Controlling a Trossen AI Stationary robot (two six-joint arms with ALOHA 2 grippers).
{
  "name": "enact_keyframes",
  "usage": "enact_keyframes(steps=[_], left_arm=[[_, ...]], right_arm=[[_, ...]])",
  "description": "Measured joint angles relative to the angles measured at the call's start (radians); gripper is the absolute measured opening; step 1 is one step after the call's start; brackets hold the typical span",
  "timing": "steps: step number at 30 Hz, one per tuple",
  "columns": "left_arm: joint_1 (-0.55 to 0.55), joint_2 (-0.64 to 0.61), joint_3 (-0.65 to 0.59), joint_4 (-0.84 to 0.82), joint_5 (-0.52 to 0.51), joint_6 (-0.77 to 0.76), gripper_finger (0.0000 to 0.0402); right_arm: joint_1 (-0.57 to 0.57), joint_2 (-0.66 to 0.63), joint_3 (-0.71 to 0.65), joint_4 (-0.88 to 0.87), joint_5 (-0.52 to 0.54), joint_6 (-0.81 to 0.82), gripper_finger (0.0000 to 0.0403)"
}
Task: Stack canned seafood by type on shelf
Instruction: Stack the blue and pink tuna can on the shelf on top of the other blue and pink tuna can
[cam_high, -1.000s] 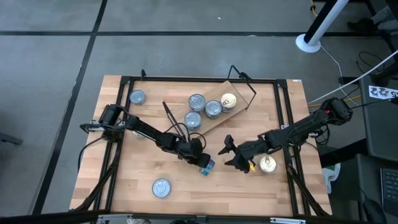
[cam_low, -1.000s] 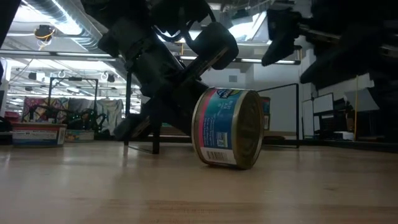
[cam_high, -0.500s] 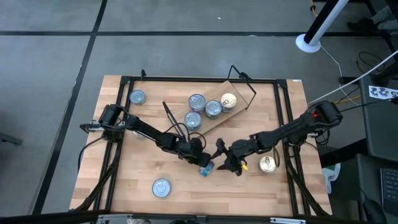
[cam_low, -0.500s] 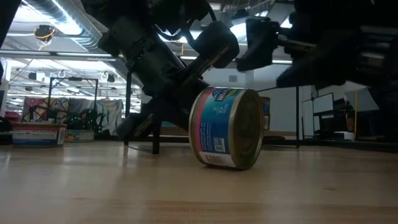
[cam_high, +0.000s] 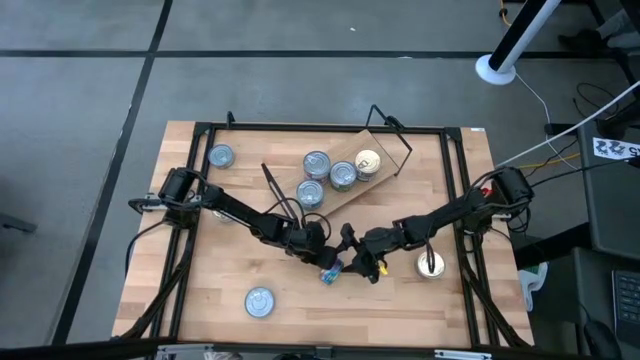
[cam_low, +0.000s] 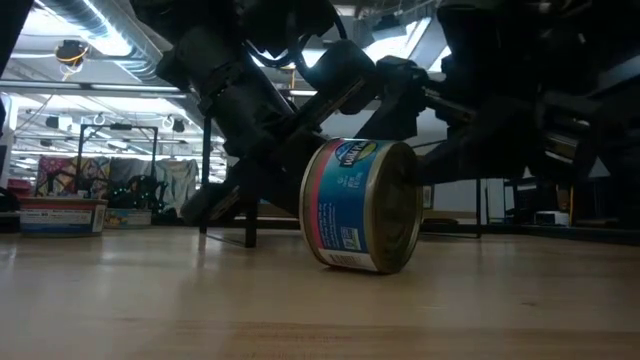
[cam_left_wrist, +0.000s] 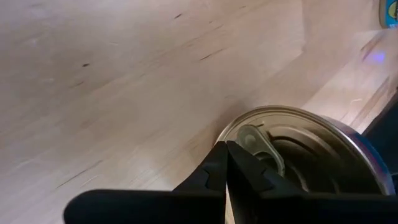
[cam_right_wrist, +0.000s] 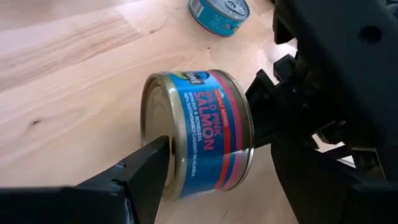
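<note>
A blue-labelled tin of canned seafood (cam_right_wrist: 199, 134) lies on its curved side on the table, a little tilted (cam_low: 365, 205). My left gripper (cam_left_wrist: 225, 148) is shut, with its tips at the tin's pull-ring lid. My right gripper (cam_high: 345, 258) is open and comes in from the table's right. One finger (cam_right_wrist: 146, 171) stands by the tin's other flat end; I cannot tell whether it touches. The shelf (cam_high: 385, 150) lies aslant at the far middle and carries three silvery-topped tins (cam_high: 316, 163) and one gold tin (cam_high: 367, 162). My left gripper's shut fingertips meet the tin's pull-ring lid at its rim (cam_left_wrist: 231, 132). They come slanting down from the table's left. The tin rests on the table on its curved wall (cam_low: 372, 262) with the lid end toward this gripper.
Loose tins lie on the table: a blue one at the far left (cam_high: 220, 156), another near the front edge (cam_high: 259, 301), and a gold one (cam_high: 430, 265) at the right in front of my right arm. Black wire frames (cam_high: 400, 135) stand around the shelf.
My right gripper has come down and toward the table's left, away from the gold tin and up to the blue tin, staying open. Its fingers now stand about the tin. The tin has rolled slightly on the spot.
</note>
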Motion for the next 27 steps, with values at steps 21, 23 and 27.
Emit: enact_keyframes(steps=[21,23,27], left_arm=[[-0.043,-0.016,0.000,-0.073,-0.047,0.038,0.0001],[-0.051,-0.028,0.000,-0.100,-0.066,0.037,0.0001],[-0.069,-0.035,0.000,-0.115,-0.078,0.037,0.0001]], right_arm=[[-0.007,0.000,0.000,-0.014,0.000,0.051,0.0280],[-0.018,0.000,0.000,-0.014,-0.010,0.051,0.0280],[-0.038,0.000,0.000,-0.014,-0.074,0.053,0.0280]])
